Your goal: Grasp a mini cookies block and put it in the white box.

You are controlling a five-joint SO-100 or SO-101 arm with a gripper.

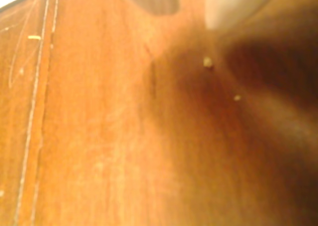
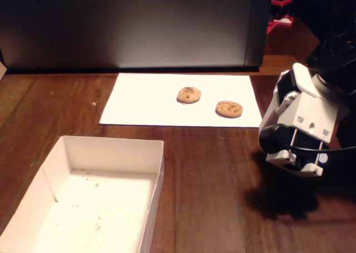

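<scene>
- Brown wood, reddish and grained, makes up the bench (image 2: pixel 211 175); the fixed view shows everything resting on it.
- White cardboard forms the white box (image 2: pixel 114 153) at the lower left of the fixed view; it has low upright walls and a scatter of small crumbs (image 2: pixel 89 182) on its floor.
- Beyond the box lies a flat white paper sheet (image 2: pixel 144 100), a little apart from it.
- On the sheet sit two round mini cookies: the left cookie (image 2: pixel 189 94) near the middle and the right cookie (image 2: pixel 229 108) toward the sheet's right edge, near each other but not touching.
- A white arm (image 2: pixel 303 117) stands at the right of the fixed view, beside the sheet's right edge, casting a dark shadow on the bench below it.
- From the pictures I cannot tell whether the gripper is apart or together; its fingertips are not clearly seen in either view.
- In the wrist view, blurred wood (image 1: pixel 99 136) fills the picture, with two tiny pale specks (image 1: pixel 207 62) and a dark blurred shape at the right.
- Behind the sheet rises a dark grey panel (image 2: pixel 139 25).
</scene>
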